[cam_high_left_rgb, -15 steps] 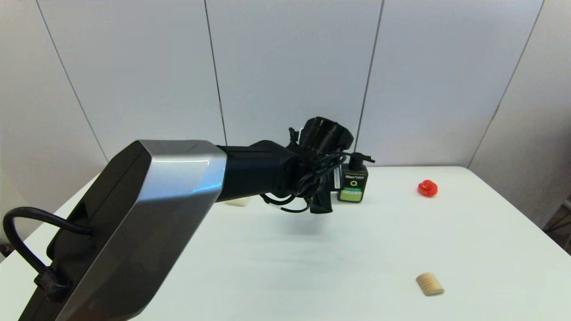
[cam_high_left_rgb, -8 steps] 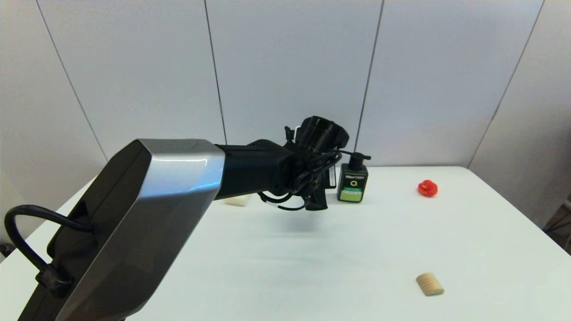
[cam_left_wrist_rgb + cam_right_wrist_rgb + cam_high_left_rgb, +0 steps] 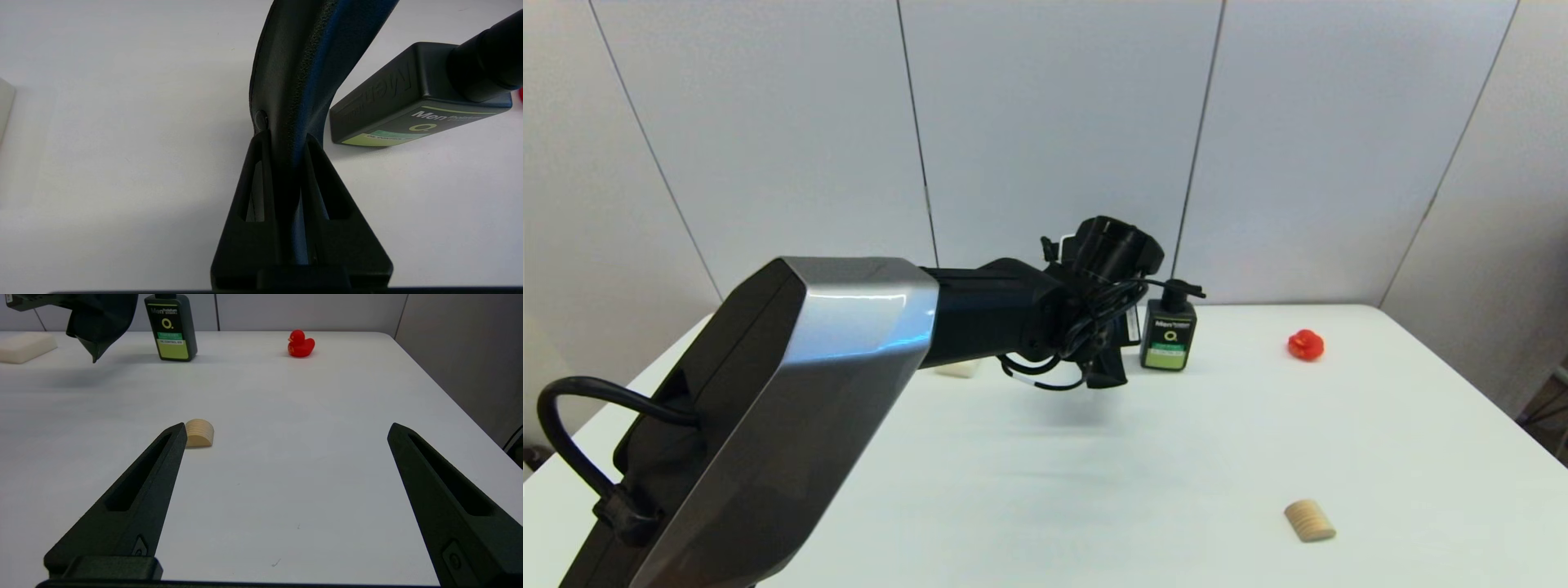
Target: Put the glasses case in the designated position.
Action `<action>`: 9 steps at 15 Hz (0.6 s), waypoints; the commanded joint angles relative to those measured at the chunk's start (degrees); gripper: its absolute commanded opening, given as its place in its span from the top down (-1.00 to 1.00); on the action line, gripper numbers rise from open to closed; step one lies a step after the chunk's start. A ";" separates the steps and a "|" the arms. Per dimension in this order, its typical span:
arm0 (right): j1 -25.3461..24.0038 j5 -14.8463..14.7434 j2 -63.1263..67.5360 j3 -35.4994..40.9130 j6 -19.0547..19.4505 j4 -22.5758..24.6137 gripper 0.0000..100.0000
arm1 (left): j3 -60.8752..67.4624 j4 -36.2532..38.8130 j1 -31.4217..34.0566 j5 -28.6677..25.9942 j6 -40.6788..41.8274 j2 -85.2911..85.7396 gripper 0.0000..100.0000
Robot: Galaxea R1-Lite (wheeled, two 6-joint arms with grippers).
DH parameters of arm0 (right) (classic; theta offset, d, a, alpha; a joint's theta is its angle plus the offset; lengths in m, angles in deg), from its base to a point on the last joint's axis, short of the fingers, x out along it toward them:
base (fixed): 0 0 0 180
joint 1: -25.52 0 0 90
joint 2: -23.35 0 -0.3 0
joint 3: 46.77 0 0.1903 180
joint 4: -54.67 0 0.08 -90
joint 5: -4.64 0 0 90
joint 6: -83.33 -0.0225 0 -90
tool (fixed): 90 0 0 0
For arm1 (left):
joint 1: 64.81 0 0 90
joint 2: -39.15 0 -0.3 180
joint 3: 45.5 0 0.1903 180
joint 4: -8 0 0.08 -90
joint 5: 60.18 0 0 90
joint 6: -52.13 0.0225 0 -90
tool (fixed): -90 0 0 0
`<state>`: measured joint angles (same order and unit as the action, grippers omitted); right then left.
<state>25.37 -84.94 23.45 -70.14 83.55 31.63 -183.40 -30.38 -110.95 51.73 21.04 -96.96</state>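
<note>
Left gripper (image 3: 286, 139) barely shifted, glasses case (image 3: 302, 61), "Men" bottle (image 3: 412, 110)

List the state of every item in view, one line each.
glasses case: clamped in the left tool, hanging off the table.
left tool: shut on the case, beside the pump bottle.
right tool: open, empty, parked low over the table.
pump bottle: upright.
red rubber duck: upright, untouched.
wooden half-cylinder: lying on the table.
white block: lying flat.
</note>
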 commanded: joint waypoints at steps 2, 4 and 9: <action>-0.02 0.02 0.08 0.00 -0.04 0.02 -1.00 | 0.01 -0.10 0.09 0.15 -0.99 -0.03 -1.00; -0.02 0.02 0.08 0.00 -0.04 0.02 -1.00 | 0.01 -0.10 0.09 0.15 -0.73 -0.12 -1.00; -0.02 0.02 0.08 0.00 0.04 0.11 -1.00 | -0.08 -0.01 0.17 0.15 -0.55 -0.03 -1.00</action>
<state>25.37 -84.94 23.45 -70.14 83.51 31.63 -183.42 -30.32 -110.84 51.73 20.69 -97.01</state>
